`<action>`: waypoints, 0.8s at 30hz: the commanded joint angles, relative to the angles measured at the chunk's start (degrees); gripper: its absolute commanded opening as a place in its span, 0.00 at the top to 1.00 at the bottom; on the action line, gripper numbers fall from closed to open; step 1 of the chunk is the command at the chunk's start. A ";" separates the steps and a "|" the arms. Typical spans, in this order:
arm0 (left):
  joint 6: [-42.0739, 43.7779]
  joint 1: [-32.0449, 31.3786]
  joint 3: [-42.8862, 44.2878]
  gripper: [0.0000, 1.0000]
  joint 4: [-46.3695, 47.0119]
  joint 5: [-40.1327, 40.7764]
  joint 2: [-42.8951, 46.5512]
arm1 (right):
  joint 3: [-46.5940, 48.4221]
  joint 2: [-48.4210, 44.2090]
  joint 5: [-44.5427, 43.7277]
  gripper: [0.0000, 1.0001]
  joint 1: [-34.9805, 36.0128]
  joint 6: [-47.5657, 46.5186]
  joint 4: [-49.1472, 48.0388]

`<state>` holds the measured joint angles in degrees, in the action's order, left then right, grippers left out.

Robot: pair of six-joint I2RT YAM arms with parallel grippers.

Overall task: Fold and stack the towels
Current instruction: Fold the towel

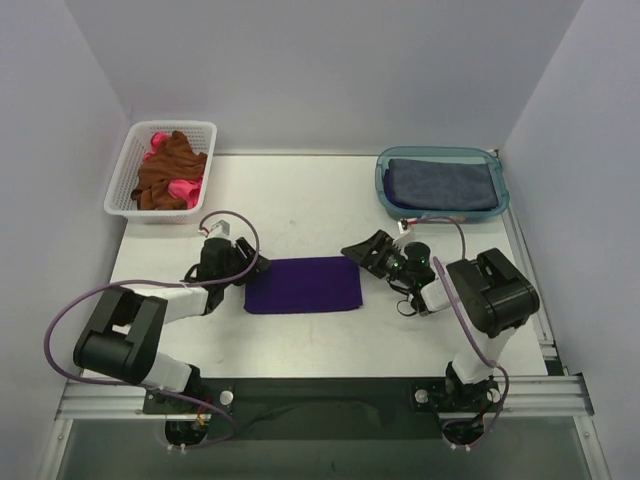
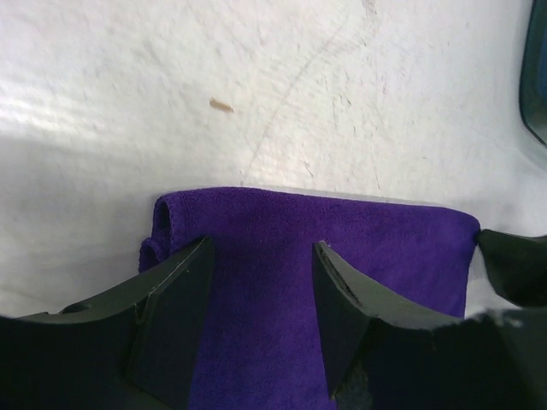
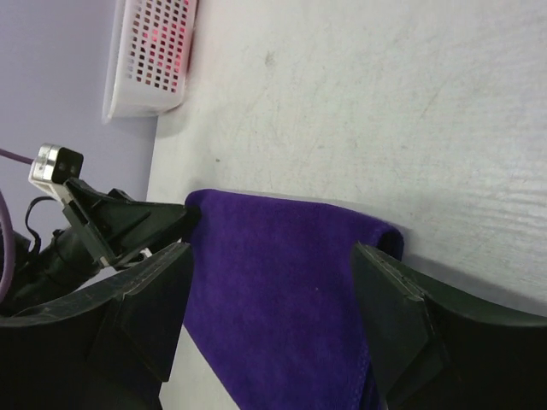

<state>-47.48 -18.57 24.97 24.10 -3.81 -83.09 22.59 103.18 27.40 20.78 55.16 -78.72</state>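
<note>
Lying folded flat at the middle of the table [image 1: 300, 205], the purple towel [image 1: 304, 285] sits between left gripper [image 1: 250, 266] and right gripper [image 1: 360, 251], one at each end, both jaws apart, gripping nothing.

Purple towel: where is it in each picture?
Top external: purple towel near the centre of the picture.
Left wrist: purple towel in the lower centre.
Right wrist: purple towel in the lower centre.
Shared landmark: the left gripper at the towel's left end shows in all three.
</note>
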 commanded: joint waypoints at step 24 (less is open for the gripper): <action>-2.52 -3.06 -14.16 0.49 -13.46 2.23 20.26 | -14.76 -7.40 0.38 0.27 7.18 4.68 -6.33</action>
<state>-47.90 -21.69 11.25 12.01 -3.20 -59.40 9.67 92.12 29.02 28.18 56.51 -75.37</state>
